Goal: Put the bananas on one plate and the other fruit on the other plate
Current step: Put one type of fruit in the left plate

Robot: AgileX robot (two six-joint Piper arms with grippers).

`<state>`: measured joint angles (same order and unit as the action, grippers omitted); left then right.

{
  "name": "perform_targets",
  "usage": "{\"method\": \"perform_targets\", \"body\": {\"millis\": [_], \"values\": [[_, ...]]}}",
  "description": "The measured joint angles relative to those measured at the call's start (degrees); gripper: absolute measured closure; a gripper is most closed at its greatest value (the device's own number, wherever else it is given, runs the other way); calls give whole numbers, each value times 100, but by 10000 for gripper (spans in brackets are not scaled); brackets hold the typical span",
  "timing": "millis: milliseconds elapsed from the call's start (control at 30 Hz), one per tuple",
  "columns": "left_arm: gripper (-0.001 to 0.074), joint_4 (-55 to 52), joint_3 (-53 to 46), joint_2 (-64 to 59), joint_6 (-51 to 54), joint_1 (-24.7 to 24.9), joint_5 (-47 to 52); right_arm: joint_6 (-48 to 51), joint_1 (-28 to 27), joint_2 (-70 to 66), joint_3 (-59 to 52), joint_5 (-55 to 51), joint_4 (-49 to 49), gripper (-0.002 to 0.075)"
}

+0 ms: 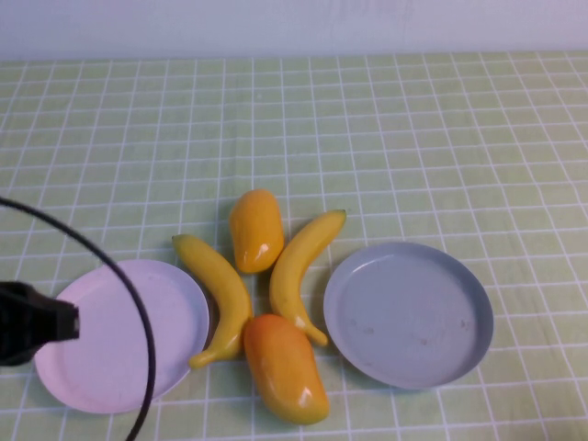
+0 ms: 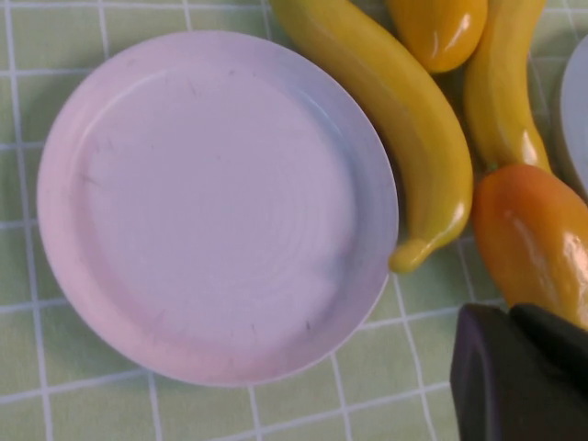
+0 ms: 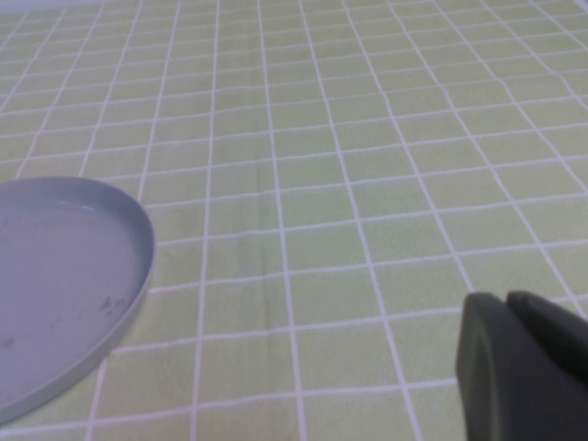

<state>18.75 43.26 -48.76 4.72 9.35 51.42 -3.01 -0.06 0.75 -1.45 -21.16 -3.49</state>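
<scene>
Two bananas [image 1: 220,292] [image 1: 299,266] and two mangoes [image 1: 256,230] [image 1: 285,369] lie on the cloth between the plates. The pale pink plate [image 1: 101,377] is on the left and the grey-blue plate [image 1: 409,354] on the right, with nothing on either. The left banana's tip touches the pink plate's rim. My left gripper [image 1: 72,322] hovers above the pink plate's left side. In the left wrist view it [image 2: 511,317] is shut and holds nothing, with the pink plate [image 2: 216,207], a banana [image 2: 404,119] and a mango [image 2: 537,239] below. My right gripper [image 3: 508,308], shut and holding nothing, hangs over bare cloth beside the grey-blue plate [image 3: 55,276]; the high view does not show it.
A green checked cloth [image 1: 413,138] covers the whole table. A black cable [image 1: 138,312] arcs from the left arm across the pink plate. The pale wall [image 1: 294,28] runs along the table's far edge.
</scene>
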Motion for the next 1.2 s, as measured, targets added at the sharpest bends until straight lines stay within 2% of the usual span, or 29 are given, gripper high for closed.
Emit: {"method": "perform_targets", "body": {"millis": [233,300,467,600,700,767,900,1067,1133,1200], "values": [[739,-16,1216,-1964,417,14,81,0,0,0,0,0,0,743],[739,-92,1596,-2468,425,158,165,0,0,0,0,0,0,743],[738,-490,2645,-3654,130,860,337,0,0,0,0,0,0,743],[738,-1084,3666,-4522,-505,1503,715,0,0,0,0,0,0,743],[729,-1198,4523,-5107,-610,1809,1092,0,0,0,0,0,0,743],[698,-1241,4990,-5472,-505,1923,1364,0,0,0,0,0,0,743],[532,-1241,5782,-6056,-409,2031,1783,0,0,0,0,0,0,743],[164,-1241,6277,-6635,-533,2031,1852,0,0,0,0,0,0,743],[93,-1241,6322,-6811,-729,2031,1755,0,0,0,0,0,0,743],[69,-1278,6331,-6940,-962,2031,1609,0,0,0,0,0,0,743]]}}
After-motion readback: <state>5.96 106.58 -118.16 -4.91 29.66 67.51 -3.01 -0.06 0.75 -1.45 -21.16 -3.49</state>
